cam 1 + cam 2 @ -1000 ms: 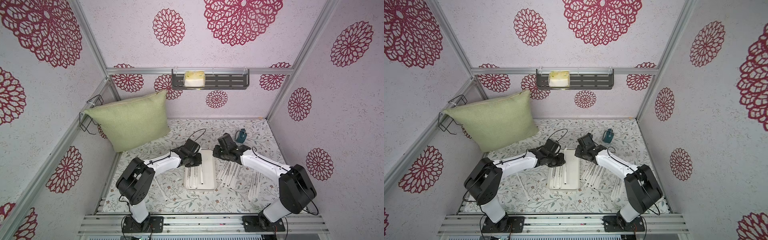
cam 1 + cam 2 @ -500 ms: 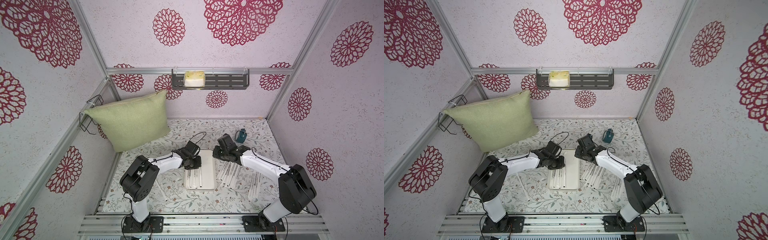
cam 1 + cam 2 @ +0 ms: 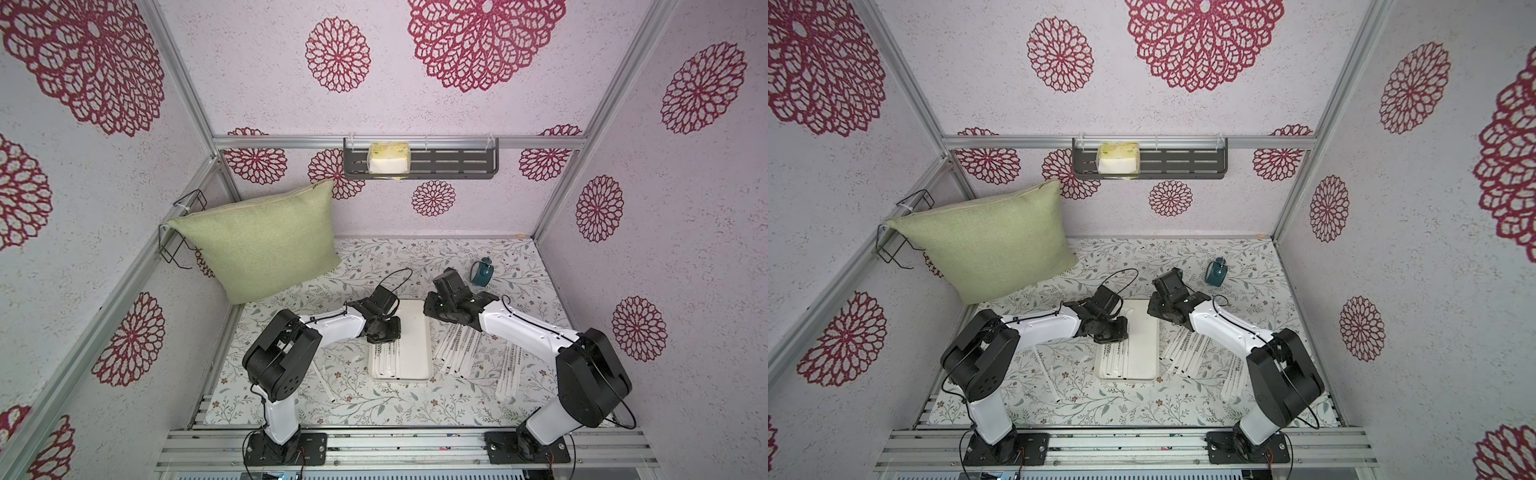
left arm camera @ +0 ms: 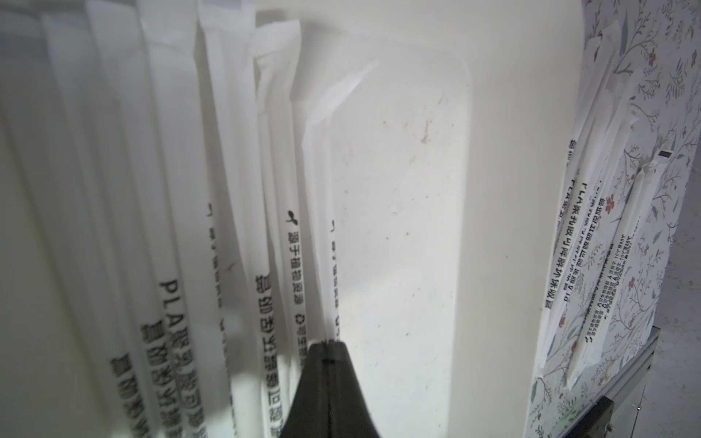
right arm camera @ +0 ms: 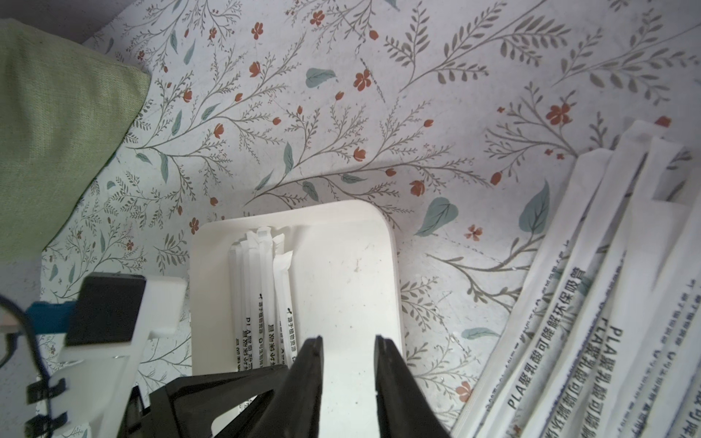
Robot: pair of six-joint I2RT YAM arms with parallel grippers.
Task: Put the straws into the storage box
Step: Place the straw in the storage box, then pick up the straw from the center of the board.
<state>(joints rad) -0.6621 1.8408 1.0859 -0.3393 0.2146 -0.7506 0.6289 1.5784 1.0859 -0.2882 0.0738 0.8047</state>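
**Straws [image 3: 384, 358] partly in the storage box [image 3: 415, 332]**

You have a row of them lying lengthwise in the box, along the side nearest your left arm. Your left gripper [image 4: 328, 343] is pinched together on one straw [image 4: 322, 227] at the far end of that row. The wrapper runs into the seam between its tips. Your right gripper [image 5: 349, 341] hangs by the box's far right corner, jaws apart. Loose straws [image 3: 457, 349] fan out on the table [image 3: 374, 266] just right of the box, and a single straw [image 3: 324, 378] lies to its left.

A small lab booth dressed like a home: metal frame [image 3: 291, 142], flowered wallpaper [image 3: 486, 41], a green pillow [image 3: 262, 245], a dark wall shelf [image 3: 453, 160].
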